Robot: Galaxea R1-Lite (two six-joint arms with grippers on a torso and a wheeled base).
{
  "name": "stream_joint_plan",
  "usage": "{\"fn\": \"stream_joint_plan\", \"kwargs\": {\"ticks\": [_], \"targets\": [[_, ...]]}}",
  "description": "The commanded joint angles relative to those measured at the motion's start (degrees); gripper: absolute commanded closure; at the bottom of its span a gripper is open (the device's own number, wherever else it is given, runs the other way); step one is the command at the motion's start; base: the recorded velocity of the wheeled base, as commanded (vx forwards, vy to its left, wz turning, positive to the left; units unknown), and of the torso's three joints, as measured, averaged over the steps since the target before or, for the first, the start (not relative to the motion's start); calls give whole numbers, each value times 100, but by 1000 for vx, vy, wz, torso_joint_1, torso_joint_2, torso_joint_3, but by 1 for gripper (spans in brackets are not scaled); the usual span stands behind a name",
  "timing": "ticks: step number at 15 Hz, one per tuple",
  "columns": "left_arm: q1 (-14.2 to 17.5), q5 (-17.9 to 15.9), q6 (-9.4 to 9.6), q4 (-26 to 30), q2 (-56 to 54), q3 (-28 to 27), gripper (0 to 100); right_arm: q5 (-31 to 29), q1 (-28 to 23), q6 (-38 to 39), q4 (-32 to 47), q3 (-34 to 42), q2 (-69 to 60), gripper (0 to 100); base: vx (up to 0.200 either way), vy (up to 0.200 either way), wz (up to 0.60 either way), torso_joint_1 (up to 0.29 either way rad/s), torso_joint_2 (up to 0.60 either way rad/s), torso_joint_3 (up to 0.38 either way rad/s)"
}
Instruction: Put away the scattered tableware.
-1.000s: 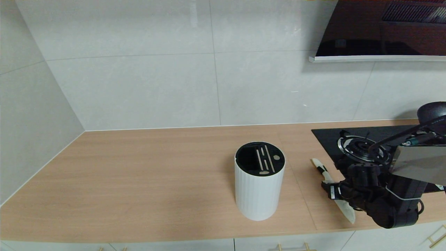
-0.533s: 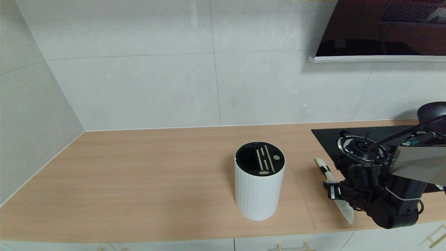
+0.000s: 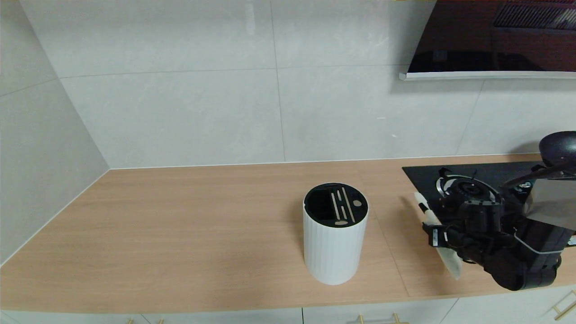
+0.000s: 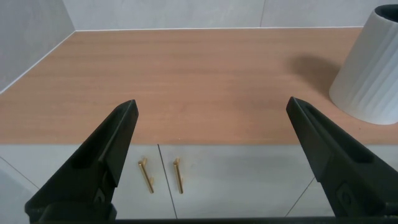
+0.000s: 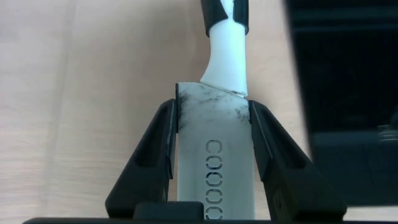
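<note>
Plainly, the right claw (image 3: 440,237) is clamped on the blade of the white knife (image 3: 427,216). It holds the knife at 3 o'clock from the white slotted holder (image 3: 335,243), seemingly just off the counter (image 3: 202,234). In the head view the handle aims at 11 o'clock and the tip at 5 o'clock. In the right wrist view the 2 pads (image 5: 163,149) pinch the blade across its width, with the knife (image 5: 225,62) running out ahead of the right claw (image 5: 213,155). The left claw (image 4: 211,107) hangs with its jaws wide apart by the counter's front edge, well apart from the holder (image 4: 370,68). The likely trouble is the grip. A smooth blade held by its narrow edges may swivel or slide once the arm swings toward 9 o'clock. The slots are thin, so a small tilt would strike the holder's top and could tip it. A hold on the blade still leaves much free length to enter a slot. The handle passes close to the hob (image 3: 468,184) and could catch its edge. Against 1 second ago, the knife has come up off the counter and shifted toward 1 o'clock with the claw. The holder has stayed put.
</note>
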Motion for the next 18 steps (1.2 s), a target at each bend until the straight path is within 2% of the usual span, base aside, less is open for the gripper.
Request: {"fn": "stream_joint_plan", "kwargs": {"ticks": [1, 3, 4, 5, 6, 7, 8, 10, 11, 12, 13, 14, 16, 18], "targets": [[2, 0, 28, -2, 0, 0, 0, 21, 10, 11, -22, 241, -1057, 100, 0, 0, 0, 0, 0, 0], [2, -53, 98, -11, 0, -123, 0, 21, 28, 2, -13, 277, -1549, 100, 0, 0, 0, 0, 0, 0], [-7, -220, 195, 51, 26, -483, 0, 21, 54, 2, 40, 250, -1795, 100, 0, 0, 0, 0, 0, 0], [-7, -747, 283, 455, 686, -1310, 0, 30, 247, -7, 444, -119, -2252, 100, 0, 0, 0, 0, 0, 0], [-7, -870, 327, 605, 1099, -1626, 0, 21, 353, -7, 769, -330, -2437, 100, 0, 0, 0, 0, 0, 0], [-7, -1160, 388, 701, 2136, -2232, 0, 12, 581, 11, 1543, -752, -2885, 100, 0, 0, 0, 0, 0, 0], [-7, -1442, 406, 693, 2848, -2654, 0, 12, 775, 28, 1894, -875, -3149, 100, 0, 0, 0, 0, 0, 0], [-60, -2048, 424, 693, 4122, -3516, 0, -14, 1276, 142, 2035, -866, -3606, 100, 0, 0, 0, 0, 0, 0], [-244, -2197, 371, 675, 4685, -3858, 0, -14, 1487, 160, 2052, -805, -3887, 100, 0, 0, 0, 0, 0, 0], [-648, -2189, 221, 596, 5177, -4122, 0, -14, 1671, 160, 2061, -717, -4168, 100, 0, 0, 0, 0, 0, 0], [-1079, -2189, -121, 411, 5546, -4263, 0, -14, 1891, 160, 2070, -611, -4414, 100, 0, 0, 0, 0, 0, 0], [-1571, -2189, -631, 42, 5854, -4307, 0, -14, 2067, 160, 2123, -541, -4625, 100, 0, 0, 0, 0, 0, 0], [-2485, -2197, -1835, -925, 6293, -4280, 0, -14, 2532, 160, 2729, -550, -5047, 100, 0, 0, 0, 0, 0, 0], [-2731, -2224, -2582, -1733, 6565, -4104, 0, 21, 2761, 160, 3221, -611, -5249, 100, 0, 0, 0, 0, 0, 0]]}}
